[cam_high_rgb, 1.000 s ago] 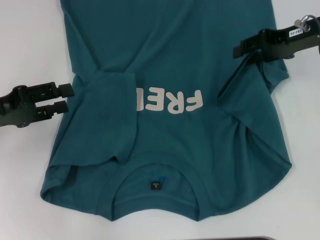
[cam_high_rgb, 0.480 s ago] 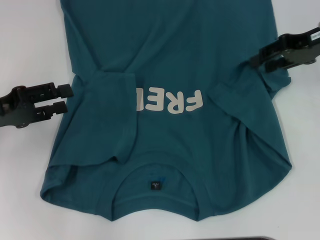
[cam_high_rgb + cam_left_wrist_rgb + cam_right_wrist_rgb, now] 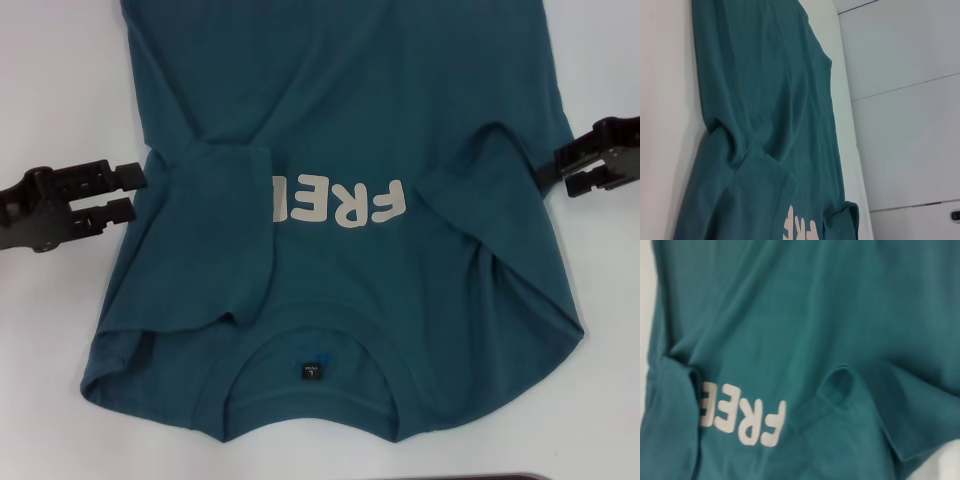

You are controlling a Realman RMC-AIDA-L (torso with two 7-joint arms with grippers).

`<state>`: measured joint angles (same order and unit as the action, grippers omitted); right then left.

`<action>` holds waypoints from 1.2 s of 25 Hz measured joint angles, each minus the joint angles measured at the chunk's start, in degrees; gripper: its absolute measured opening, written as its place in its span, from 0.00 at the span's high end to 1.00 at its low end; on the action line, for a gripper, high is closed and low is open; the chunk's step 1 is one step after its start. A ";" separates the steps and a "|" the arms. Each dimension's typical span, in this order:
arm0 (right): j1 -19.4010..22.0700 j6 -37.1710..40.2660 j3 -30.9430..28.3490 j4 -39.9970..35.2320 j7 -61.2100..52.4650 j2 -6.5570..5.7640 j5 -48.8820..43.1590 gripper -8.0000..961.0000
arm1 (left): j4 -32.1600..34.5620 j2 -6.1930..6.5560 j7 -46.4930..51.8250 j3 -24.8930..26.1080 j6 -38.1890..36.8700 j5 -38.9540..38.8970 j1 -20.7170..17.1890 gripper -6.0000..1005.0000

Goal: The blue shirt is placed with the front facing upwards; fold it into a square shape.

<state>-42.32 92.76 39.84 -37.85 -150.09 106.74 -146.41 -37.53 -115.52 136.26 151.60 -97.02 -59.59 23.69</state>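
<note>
A: Where does the blue shirt [image 3: 340,230] lie?
B: Flat on the white table [image 3: 60,90], both sleeves folded inward, collar nearest the robot.
A: The grippers?
B: Left gripper [image 3: 128,192] and right gripper [image 3: 566,168] flank it, fingers parted, holding nothing.

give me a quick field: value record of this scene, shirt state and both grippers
item: blue shirt, front up, neck label toward the robot
print: pale letters, partly covered on the robot's left
left sleeve: folded inward over the chest
right sleeve: folded inward, creased and bunched
left gripper: at the shirt's left edge, fingers apart, holding nothing
right gripper: just off the shirt's right edge, fingers apart, holding nothing
surface: white table
fold progress: sleeves in, body not yet folded to a square
</note>
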 joint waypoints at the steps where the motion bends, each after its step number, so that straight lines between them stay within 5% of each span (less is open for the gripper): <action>1: 0.22 -0.55 -0.11 0.09 -0.02 0.22 -0.08 0.44 | 0.00 -0.03 -0.03 0.01 0.03 0.00 0.06 0.31; 15: 1.48 -6.86 0.19 0.69 -1.77 2.77 -0.42 0.44 | 0.00 -0.15 -0.05 0.02 0.67 0.00 -0.04 0.31; 30: 1.65 -15.83 -3.92 0.07 -2.19 2.57 4.68 0.44 | 0.00 -0.11 0.11 0.10 0.58 0.00 -0.14 0.31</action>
<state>-40.67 76.93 35.92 -37.78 -152.28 109.30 -141.73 -37.53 -115.63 136.37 151.70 -96.44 -59.59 23.55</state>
